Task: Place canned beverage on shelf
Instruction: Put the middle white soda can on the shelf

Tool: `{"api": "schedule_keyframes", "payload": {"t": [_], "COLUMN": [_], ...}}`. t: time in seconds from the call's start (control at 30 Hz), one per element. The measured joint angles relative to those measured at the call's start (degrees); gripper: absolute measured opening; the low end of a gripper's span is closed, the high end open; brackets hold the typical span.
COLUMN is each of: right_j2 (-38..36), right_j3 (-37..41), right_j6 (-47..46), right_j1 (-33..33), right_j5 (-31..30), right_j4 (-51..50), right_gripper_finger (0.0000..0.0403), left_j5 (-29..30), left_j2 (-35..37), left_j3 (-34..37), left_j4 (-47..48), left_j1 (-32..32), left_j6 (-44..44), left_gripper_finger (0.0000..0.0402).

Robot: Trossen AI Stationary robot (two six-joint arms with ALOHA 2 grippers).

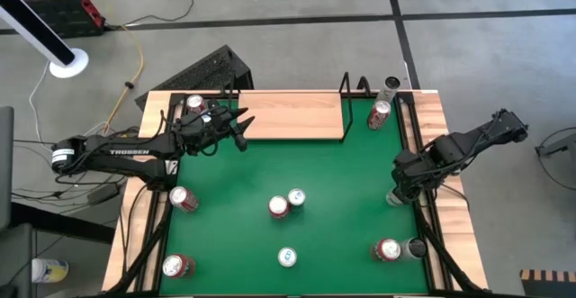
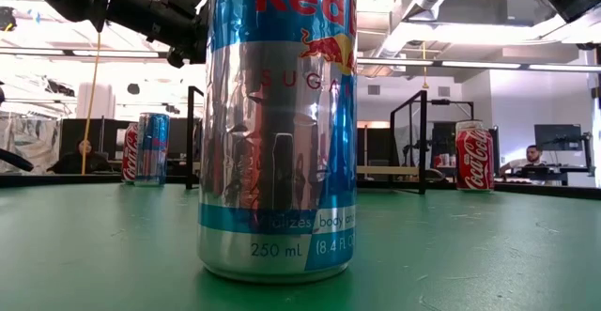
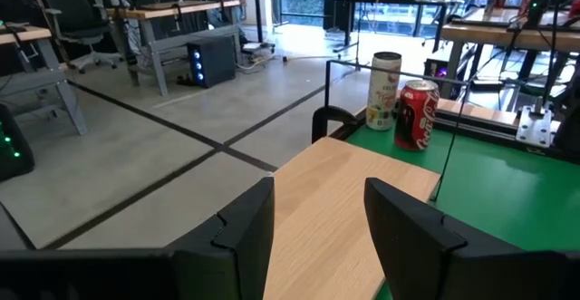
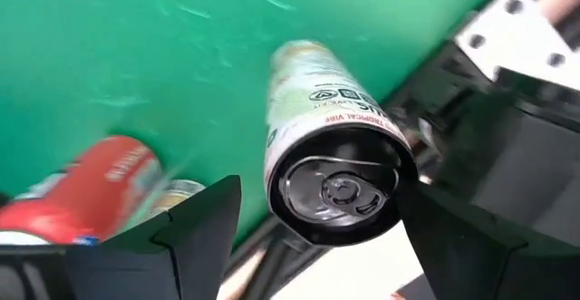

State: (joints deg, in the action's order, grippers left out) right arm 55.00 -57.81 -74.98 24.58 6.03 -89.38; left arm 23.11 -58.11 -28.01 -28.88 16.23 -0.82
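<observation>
The shelf [image 1: 292,116] is a light-wood board with black wire ends, lying along the table's far edge. My left gripper [image 1: 239,129] hovers level over its left end, open, with only the board [image 3: 335,209] showing between its fingers. My right gripper [image 1: 401,185] points down at the table's right edge, open. Its fingers stand on either side of an upright slim can with a black top and pale green label [image 4: 331,155], with a gap at the left finger only. That can [image 1: 393,197] stands on its base on the green mat.
Several other cans stand or lie on the mat: two mid-table [image 1: 286,203], one near the front [image 1: 287,257], two at the left [image 1: 183,199], two at the front right [image 1: 389,249]. A red can [image 1: 379,113] and a slim can [image 1: 390,86] stand beyond the shelf's right end.
</observation>
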Motion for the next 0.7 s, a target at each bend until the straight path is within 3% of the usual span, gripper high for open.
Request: {"api": "schedule_keyframes", "payload": {"t": [0.7], "right_j2": [0.14], "right_j3": [-2.99], "right_j6": [-4.85], "right_j1": [0.02], "right_j5": [-0.07], "right_j4": [-0.6], "right_gripper_finger": [0.0321], "left_j5": [0.02], "left_j2": [0.0], "left_j3": [0.0], "left_j4": [0.0], "left_j1": [0.0], "left_j6": [0.5], "left_gripper_finger": [0.0158]}}
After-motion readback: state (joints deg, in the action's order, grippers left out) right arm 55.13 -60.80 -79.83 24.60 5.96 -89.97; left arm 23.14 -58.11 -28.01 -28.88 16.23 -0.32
